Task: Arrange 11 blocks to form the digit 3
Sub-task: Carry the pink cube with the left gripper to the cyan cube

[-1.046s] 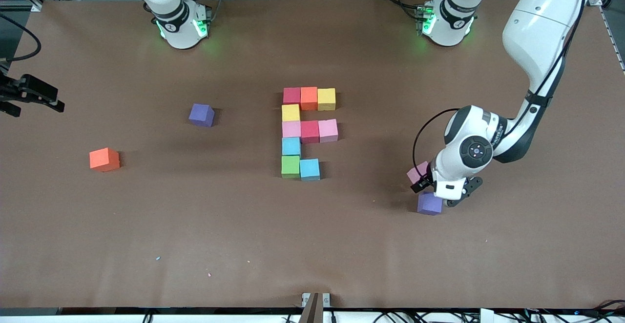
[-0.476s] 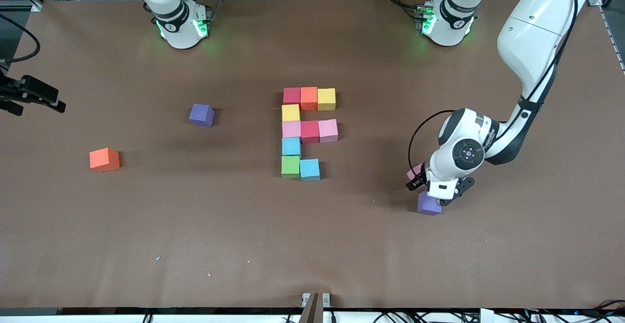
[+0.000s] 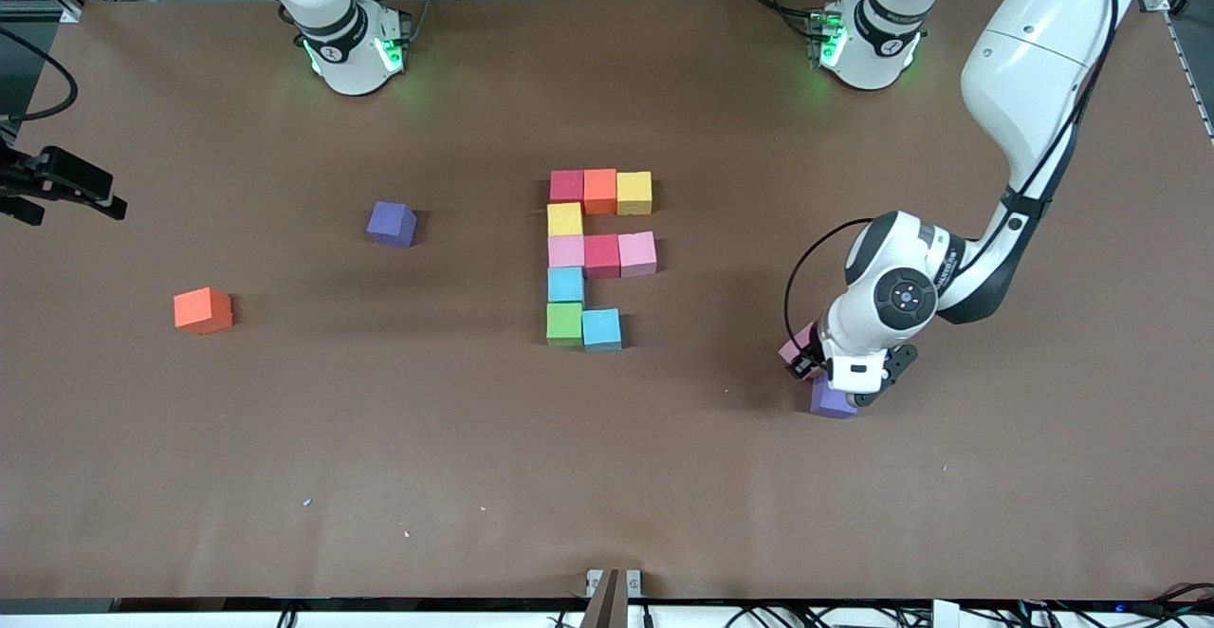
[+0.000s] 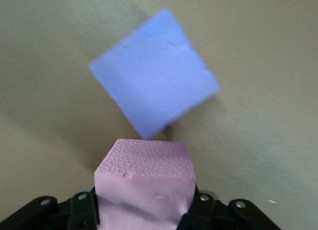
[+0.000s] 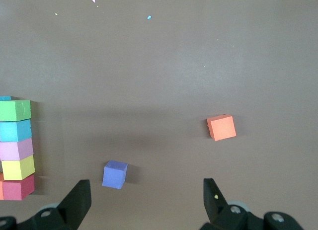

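- My left gripper (image 4: 144, 215) is down at the desk (image 3: 664, 476) toward the left arm's end, jaws clamped on a pink block (image 4: 144, 185).
- A purple block (image 3: 833, 400) sits just beside it, at about 5 o'clock in the front view.
- My right gripper (image 5: 144, 200) waits with jaws wide open, holding nothing, high over the desk's right-arm end.
- Ten blocks (image 3: 597, 258) stand joined mid-desk; a loose orange block (image 3: 202, 310) lies at their 9 o'clock.
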